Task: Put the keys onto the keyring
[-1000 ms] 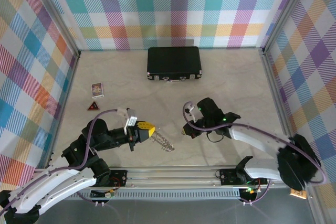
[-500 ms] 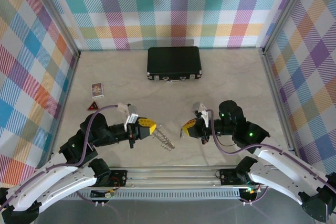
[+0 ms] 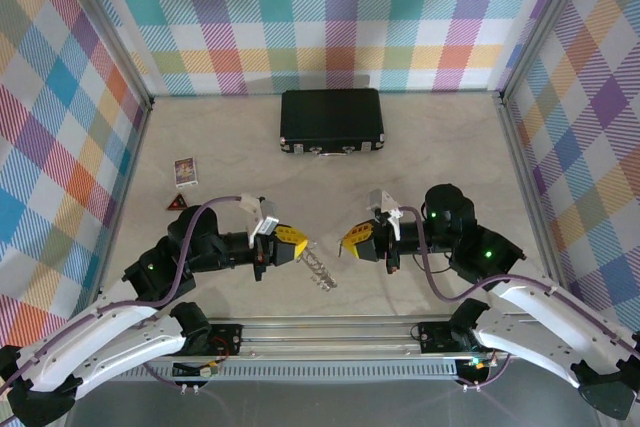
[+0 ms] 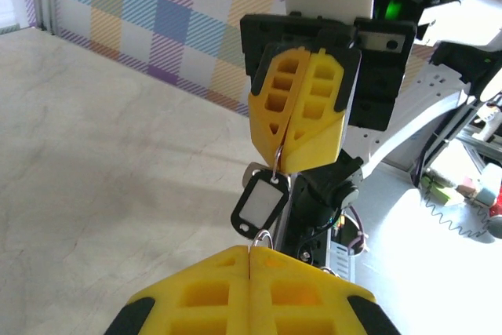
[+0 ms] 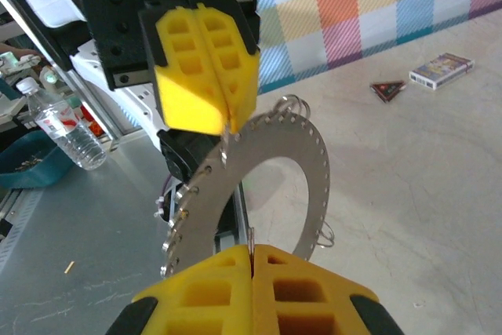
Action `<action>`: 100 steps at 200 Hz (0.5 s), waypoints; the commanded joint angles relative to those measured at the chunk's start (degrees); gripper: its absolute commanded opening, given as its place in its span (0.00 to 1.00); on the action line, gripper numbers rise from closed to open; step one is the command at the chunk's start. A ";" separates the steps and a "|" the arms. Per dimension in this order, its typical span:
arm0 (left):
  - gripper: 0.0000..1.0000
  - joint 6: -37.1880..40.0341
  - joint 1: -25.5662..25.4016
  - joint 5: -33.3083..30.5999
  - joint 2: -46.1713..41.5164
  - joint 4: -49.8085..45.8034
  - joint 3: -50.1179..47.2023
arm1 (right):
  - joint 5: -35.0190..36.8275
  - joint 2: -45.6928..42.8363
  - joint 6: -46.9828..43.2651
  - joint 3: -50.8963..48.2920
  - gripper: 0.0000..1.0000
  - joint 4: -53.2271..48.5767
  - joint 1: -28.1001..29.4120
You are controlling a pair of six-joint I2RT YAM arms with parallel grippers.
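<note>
The left pincer (image 3: 295, 245) is pressed together on the rim of the keys (image 3: 320, 269), a flat silvery wreath. It is held over the desk (image 3: 240, 167) close to the near edge, a little left of the middle, and hangs slanting down to the right. Its lower end does not rest on the desk. Just to the right, the keyring (image 4: 259, 205), a small black-framed tag with a pale label, is seen dangling from a thin wire. That wire is pinched in the right pincer (image 3: 352, 242), whose pads are likewise pressed together. The two pincers are pointed at each other, near but apart, and keys and keyring are not yet joined.

Several failures are judged possible from here. The wreath is gripped only at its edge, so it could swing or turn in the soft pads as it is brought across, and the keyring would be missed. The keyring hangs freely and could twist away when it is touched. If the pincers are closed in too far, their yellow pads could be knocked together. Either piece could then be shaken loose and dropped by the near edge, where it would be hard to pick up again.
</note>
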 commanded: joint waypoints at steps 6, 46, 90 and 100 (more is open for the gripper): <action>0.00 1.39 -0.19 2.81 -0.17 2.52 1.95 | 1.84 0.39 -1.82 3.17 0.00 -1.52 1.31; 0.00 1.48 -0.17 1.87 1.12 3.49 1.83 | 4.19 3.71 -1.03 5.57 0.00 -2.89 2.75; 0.00 1.48 -0.21 0.33 2.02 5.30 1.01 | 5.11 5.38 0.28 6.03 0.00 -1.83 3.57; 0.00 1.48 -0.23 -0.12 2.14 5.69 0.87 | 5.28 5.75 0.47 6.03 0.00 -1.59 3.92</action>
